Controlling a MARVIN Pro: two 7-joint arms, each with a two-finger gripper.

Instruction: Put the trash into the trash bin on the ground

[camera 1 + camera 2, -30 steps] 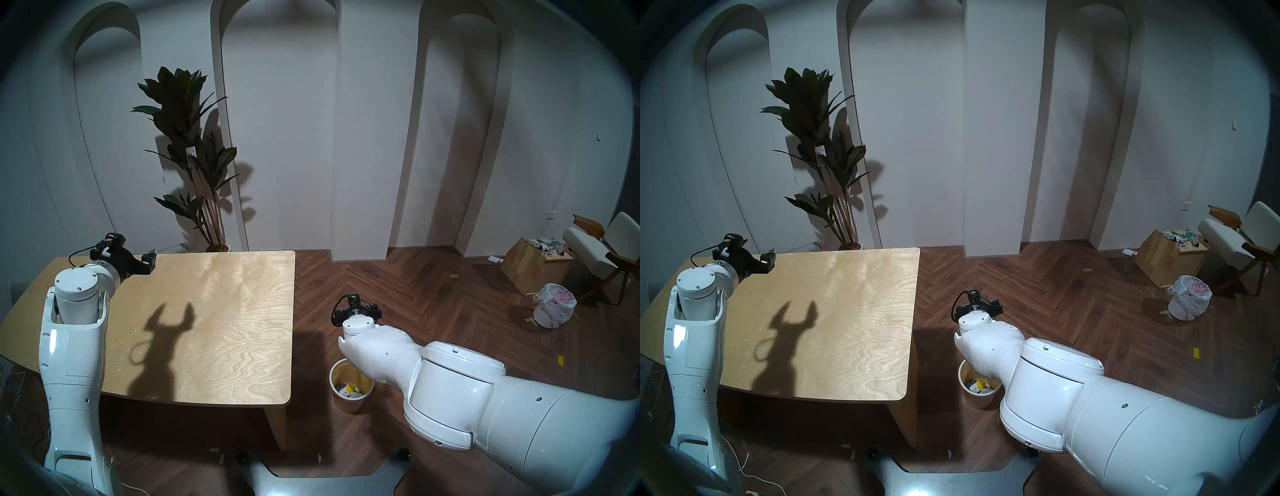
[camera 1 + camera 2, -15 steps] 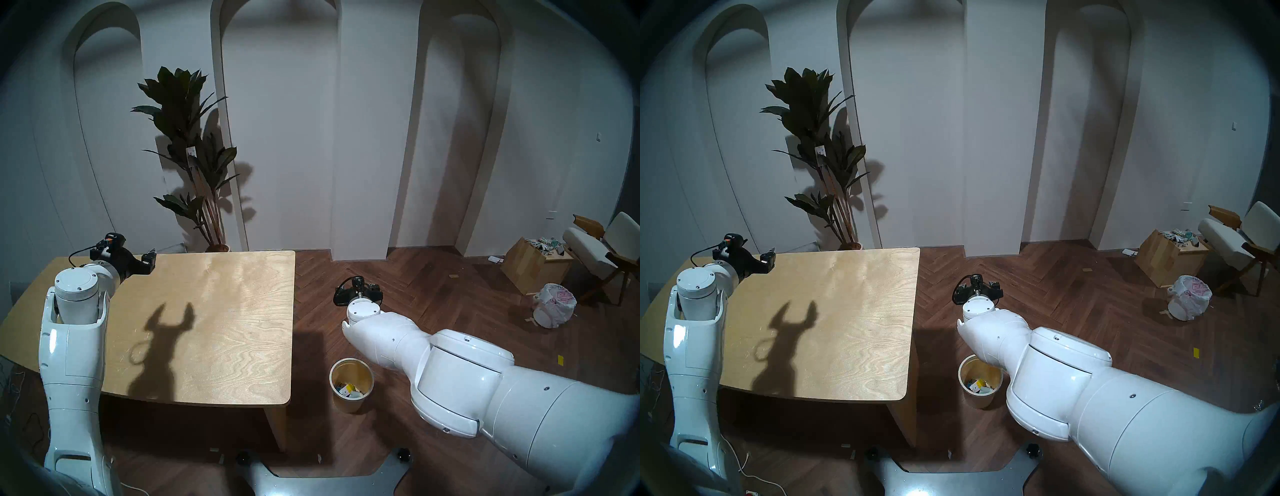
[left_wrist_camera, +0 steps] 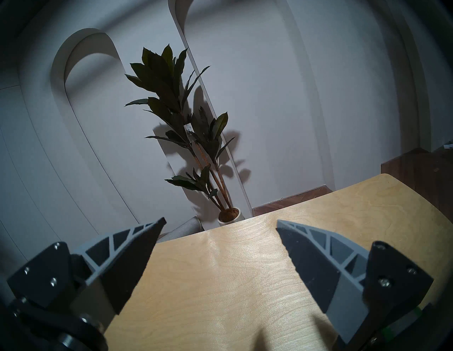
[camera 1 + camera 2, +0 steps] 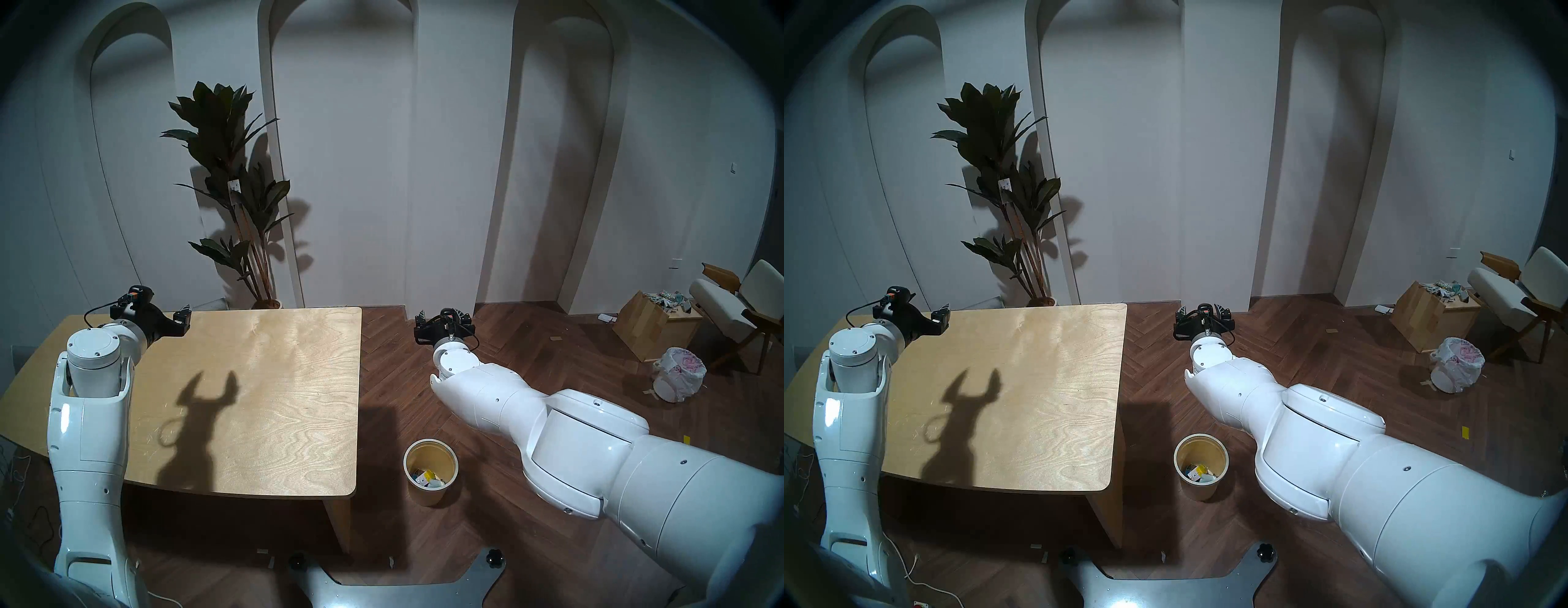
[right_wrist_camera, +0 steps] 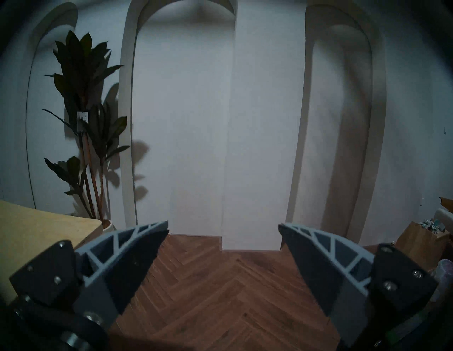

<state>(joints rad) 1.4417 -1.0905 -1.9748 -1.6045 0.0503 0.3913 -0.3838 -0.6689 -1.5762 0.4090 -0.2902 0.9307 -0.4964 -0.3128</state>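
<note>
Head view: the bin (image 4: 430,471) stands on the wood floor (image 4: 530,356) just beside the tabletop (image 4: 254,395), with the trash (image 4: 428,477) lying inside it. The right gripper (image 5: 223,229) hangs over the floor well beyond the bin, jaws apart and empty. The left gripper (image 3: 220,224) hovers over the tabletop's far corner, jaws apart, holding nothing.

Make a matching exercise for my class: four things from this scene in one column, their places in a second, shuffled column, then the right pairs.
Things
1. cream-yellow bin
2. potted plant
3. left gripper
4. white bin with a printed bag

Places
A. over the table's far edge
B. near the chair
C. by the wall behind the table
D. on the floor beside the table

Pairs: 1-D, 2-C, 3-A, 4-B
</note>
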